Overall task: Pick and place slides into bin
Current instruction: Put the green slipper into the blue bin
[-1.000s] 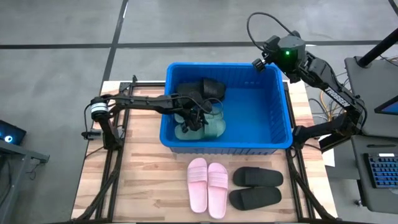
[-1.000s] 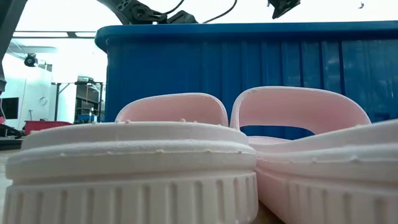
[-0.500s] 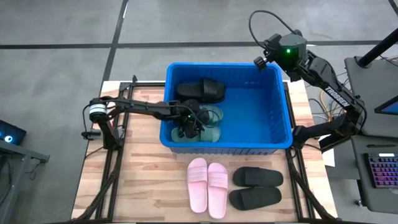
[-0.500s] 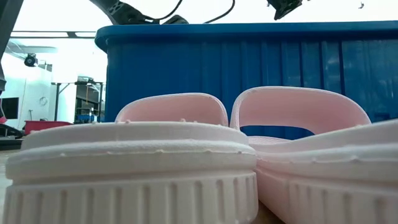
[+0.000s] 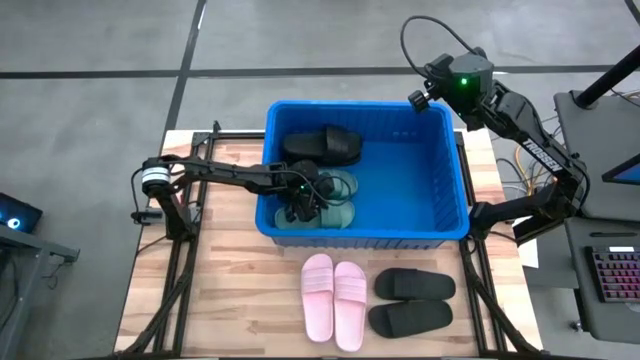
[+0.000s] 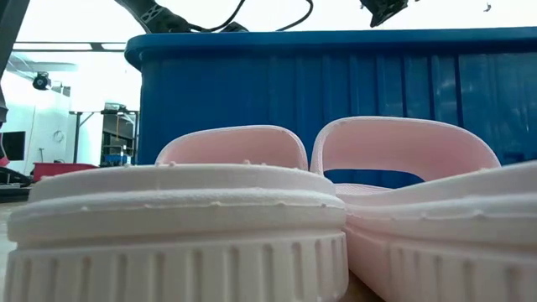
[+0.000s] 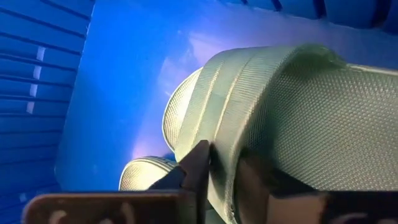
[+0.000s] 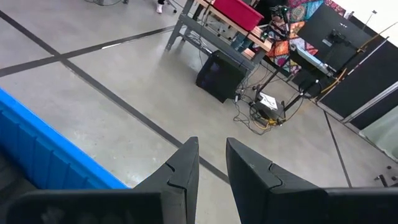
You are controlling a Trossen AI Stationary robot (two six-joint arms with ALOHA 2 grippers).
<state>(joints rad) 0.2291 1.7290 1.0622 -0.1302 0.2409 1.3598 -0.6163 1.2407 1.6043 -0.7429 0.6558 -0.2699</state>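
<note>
The blue bin (image 5: 452,170) stands at the table's far middle. My left gripper (image 5: 303,203) reaches down inside the bin near its near-left wall. It is starting to open on a pale green slide (image 5: 330,200) that lies beside a second green slide (image 7: 143,171). One black slide (image 5: 322,145) rests on the bin floor at the far left. The pink pair (image 5: 333,287) and a black pair (image 5: 412,300) lie soles down on the table in front of the bin. My right gripper (image 5: 418,101) hangs empty above the bin's far right corner, with a narrow gap between its fingers. My left gripper is starting to open, with the edge of the green slide's wide ribbed strap (image 7: 219,146) between its two fingers (image 7: 198,163). The fingers come from above, slanting down from the table's left. The slide lies low in the bin beside the other green slide; I cannot tell whether it rests on the bin floor.
The bin's near wall (image 6: 336,84) stands right behind the pink pair (image 6: 226,159). Bare wood shows on the table's near left (image 5: 230,290). The right wrist view looks past the bin's rim (image 8: 37,134) to the room's floor and equipment beyond.
My left gripper has gone down into the bin and toward its near-left wall, and is now starting to open on the green slide. The slide has sunk with it, from near rim height to low beside the other green slide. It has kept almost still over the last half second.
</note>
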